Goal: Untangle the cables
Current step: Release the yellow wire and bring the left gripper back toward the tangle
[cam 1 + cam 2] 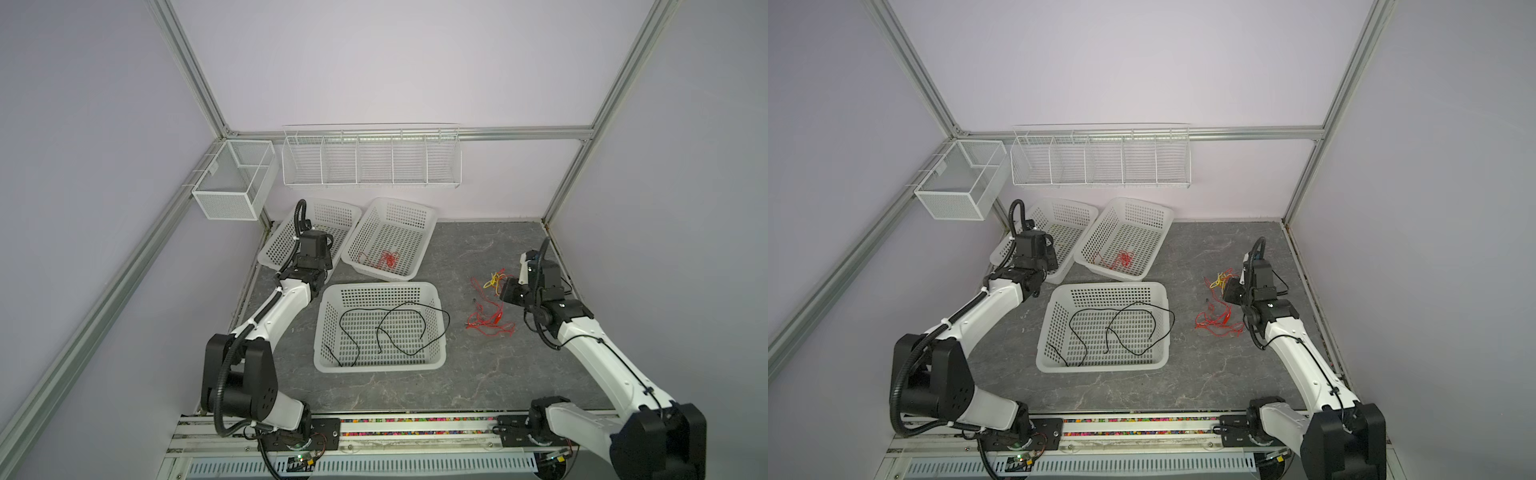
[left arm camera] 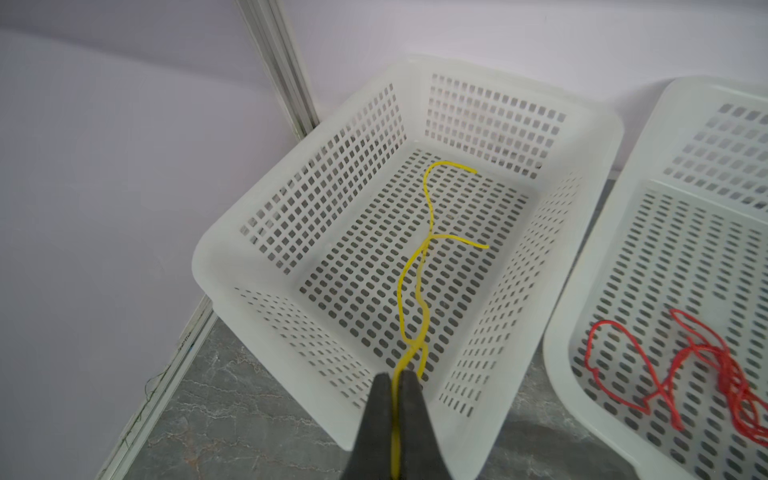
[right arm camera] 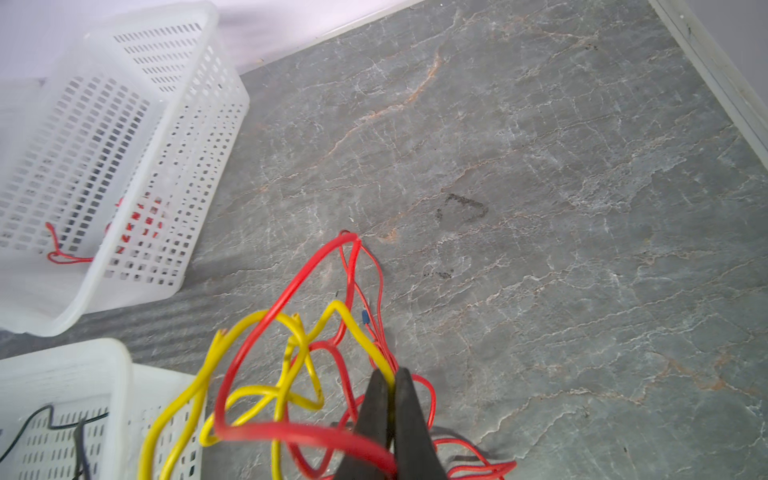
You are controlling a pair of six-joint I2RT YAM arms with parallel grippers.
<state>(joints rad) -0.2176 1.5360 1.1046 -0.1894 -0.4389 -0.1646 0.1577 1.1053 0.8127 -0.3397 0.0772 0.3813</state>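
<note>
Hanging from the left hand (image 2: 395,376), yellow cable (image 2: 428,216) touches basket (image 2: 257,232) floor.

Three white perforated plastic baskets sit on the grey marbled tabletop (image 1: 478,374): near basket (image 1: 378,366) in the middle, back-left basket (image 1: 332,216) and back-middle basket (image 1: 405,216) side by side by the wall. Five-bay wire rack (image 1: 370,160) hangs on the back wall, mesh box (image 1: 232,183) at the left corner.

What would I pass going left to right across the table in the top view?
White basket under the left arm → white basket holding red cables → loose red and yellow cable tangle. The front basket overlaps both, so it is left out.
</note>
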